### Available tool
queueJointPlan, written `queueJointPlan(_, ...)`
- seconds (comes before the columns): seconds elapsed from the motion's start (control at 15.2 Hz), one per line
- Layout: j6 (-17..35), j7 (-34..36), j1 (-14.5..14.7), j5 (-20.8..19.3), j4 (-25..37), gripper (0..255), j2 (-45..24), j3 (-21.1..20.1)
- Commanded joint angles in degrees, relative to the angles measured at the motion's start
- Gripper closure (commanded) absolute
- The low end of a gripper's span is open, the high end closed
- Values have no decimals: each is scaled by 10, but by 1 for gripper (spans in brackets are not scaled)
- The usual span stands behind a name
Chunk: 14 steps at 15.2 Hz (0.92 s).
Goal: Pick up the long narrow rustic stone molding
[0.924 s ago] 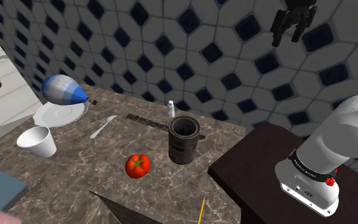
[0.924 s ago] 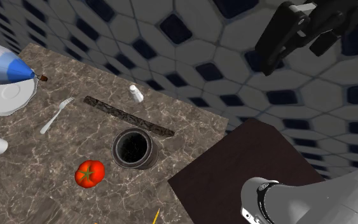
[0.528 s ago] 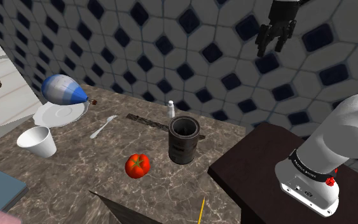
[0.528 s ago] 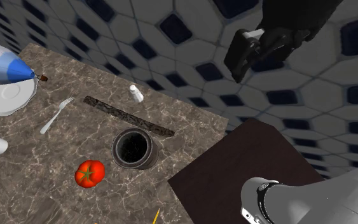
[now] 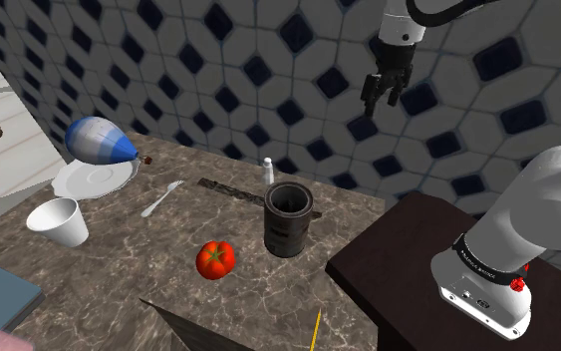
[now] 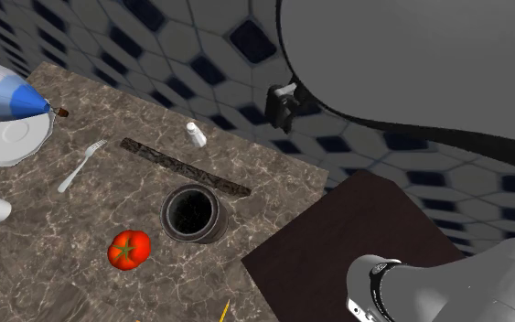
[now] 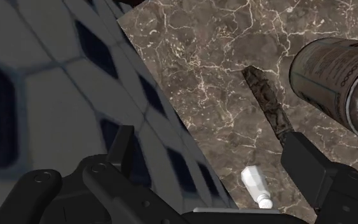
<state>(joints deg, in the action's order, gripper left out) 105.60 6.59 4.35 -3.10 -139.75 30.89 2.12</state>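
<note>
**Molding (image 6: 182,166) waiting untouched on the counter (image 5: 119,269)**

It is lying flat near the tiled wall, just beside the dark cup (image 5: 288,219); the gripper (image 5: 377,104) is hovering high above, fingers spread, holding nothing; descent, grasp and lift are all remaining; the dark cup is looking empty inside.

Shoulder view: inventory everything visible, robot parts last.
stone molding: 1, dark mottled, flat on the counter behind the pot
pot: 1, near-black, mid-counter
tomato: 1, red, beside the pot
fork: 1, pale, near the plate
bottle: 1, white, by the wall
cup: 1, white, near the plate
plate: 1, white, under a blue-white object
counter: 1, brown marble
stand: 1, dark, shoulder view's lower right
arm: 1, white, above the stand
tool: 1, black, open, high by the wall
</note>
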Motion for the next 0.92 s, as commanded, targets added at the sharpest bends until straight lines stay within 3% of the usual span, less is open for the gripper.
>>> queueJointPlan(0.0, 40, -9, 8, 1, -5, 0, -30, -2)
queueJointPlan(0.86, 269, -43, 56, 5, 24, 0, -267, -37)
